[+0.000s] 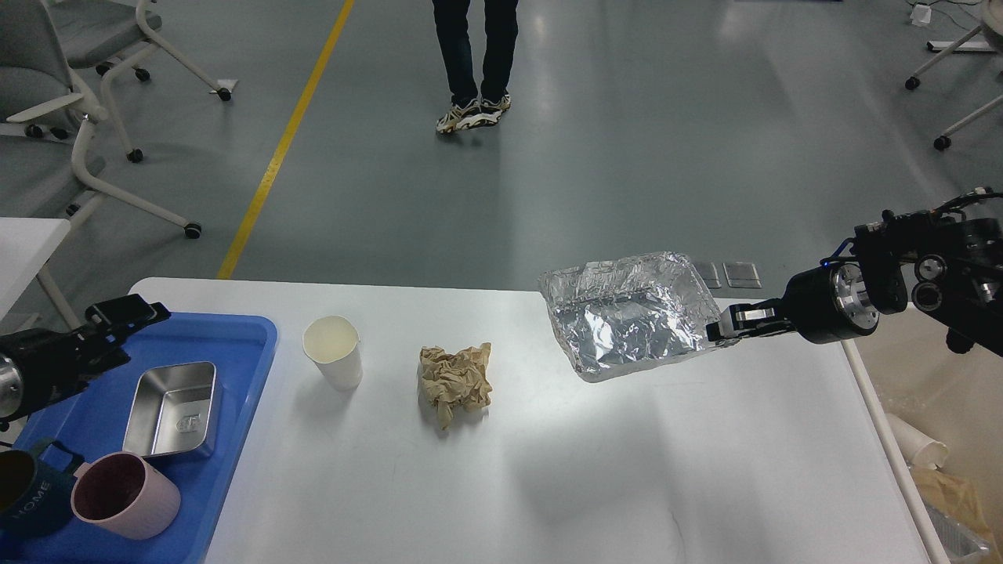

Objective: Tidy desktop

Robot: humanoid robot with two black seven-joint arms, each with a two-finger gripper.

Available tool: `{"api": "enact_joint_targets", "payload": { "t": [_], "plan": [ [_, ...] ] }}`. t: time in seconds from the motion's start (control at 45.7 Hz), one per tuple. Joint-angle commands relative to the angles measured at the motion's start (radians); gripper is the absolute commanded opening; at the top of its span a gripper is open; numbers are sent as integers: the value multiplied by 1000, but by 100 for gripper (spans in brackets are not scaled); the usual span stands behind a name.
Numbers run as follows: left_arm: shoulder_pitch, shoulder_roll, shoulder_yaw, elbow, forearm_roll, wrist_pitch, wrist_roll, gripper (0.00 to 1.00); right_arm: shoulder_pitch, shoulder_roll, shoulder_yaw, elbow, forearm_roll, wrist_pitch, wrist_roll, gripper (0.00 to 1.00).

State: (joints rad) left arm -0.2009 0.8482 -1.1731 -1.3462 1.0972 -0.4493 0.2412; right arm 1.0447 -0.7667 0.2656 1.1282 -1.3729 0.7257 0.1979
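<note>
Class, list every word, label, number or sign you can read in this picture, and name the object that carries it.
"HOME": white letters on the dark mug at the near left corner.
Embossed mark in the bottom of the steel container in the blue tray: too small to read.
No other text shows.
</note>
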Motion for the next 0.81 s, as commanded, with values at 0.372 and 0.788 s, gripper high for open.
{"api": "enact_joint_targets", "payload": {
  "t": [0.372,0.788],
  "plan": [
    [-158,-198,151,157,50,29,-37,73,1,-2,1,4,1,0,0,0],
    [-204,-328,210,217,88,55,-37,65,1,-2,1,5,1,-2,0,0]
  ]
}}
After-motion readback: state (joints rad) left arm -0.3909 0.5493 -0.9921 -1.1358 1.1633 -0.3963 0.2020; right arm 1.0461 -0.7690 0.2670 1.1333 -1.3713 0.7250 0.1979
